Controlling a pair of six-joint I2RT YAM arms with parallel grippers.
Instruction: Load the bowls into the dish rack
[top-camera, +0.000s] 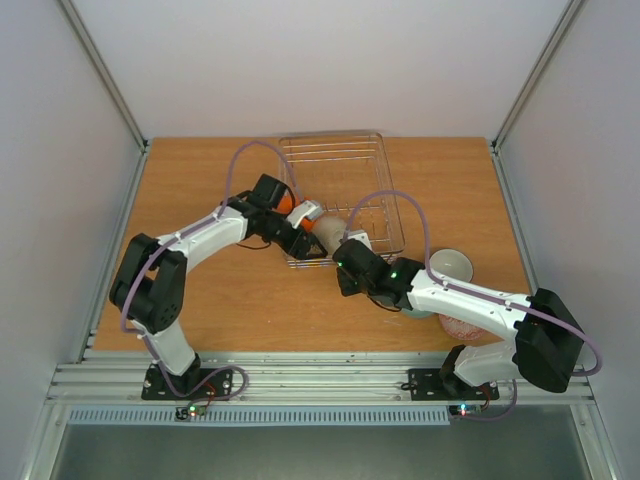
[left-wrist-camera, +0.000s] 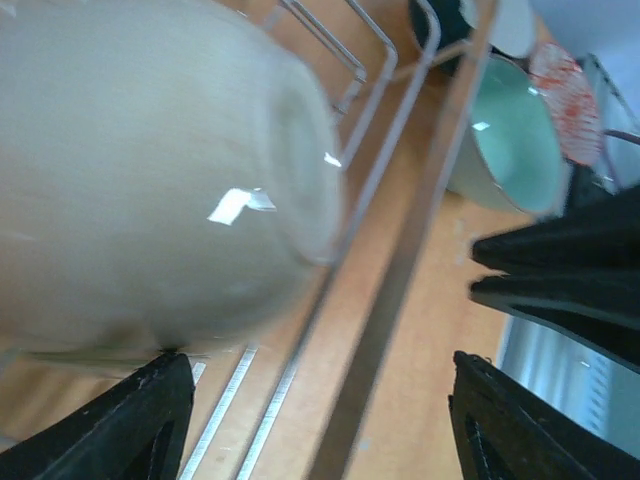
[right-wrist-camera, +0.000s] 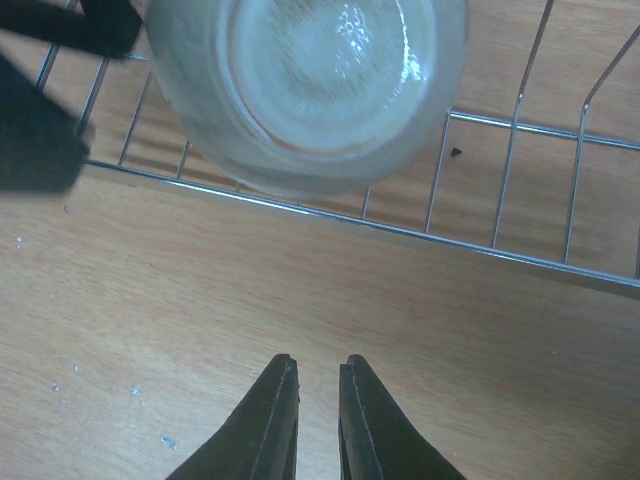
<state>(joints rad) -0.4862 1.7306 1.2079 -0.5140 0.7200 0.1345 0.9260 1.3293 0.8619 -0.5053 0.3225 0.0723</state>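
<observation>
**Dish rack (top-camera: 345, 170): bowl and gripper positions**

The wooden table (top-camera: 220, 300) carries the wire rack at its far centre. The left arm (top-camera: 200, 235) reaches from the near left to the rack's near-left corner. The right arm (top-camera: 470, 300) reaches from the near right toward the rack's near rail.

Bowls:
- One white bowl (top-camera: 327, 226) lies on its side inside the rack at the near rail, with its base turned toward the right arm.
- The orange bowl (top-camera: 286, 203) sits at the rack's left side, partly hidden by the left arm. Whether it is inside the rack cannot be told.
- A second white bowl (top-camera: 452, 264) stands upright on the table, right of the rack.
- The mint-green bowl (left-wrist-camera: 505, 140) and the red-patterned bowl (left-wrist-camera: 566, 100) rest on the table by the right arm, outside the rack.

Grippers:
- The left gripper (left-wrist-camera: 318, 365) has its fingers wide apart and holds nothing. The white bowl lies just beyond its left fingertip.
- The right gripper (right-wrist-camera: 317, 360) has its fingers drawn together with nothing between them, over bare table just near of the rack.
</observation>
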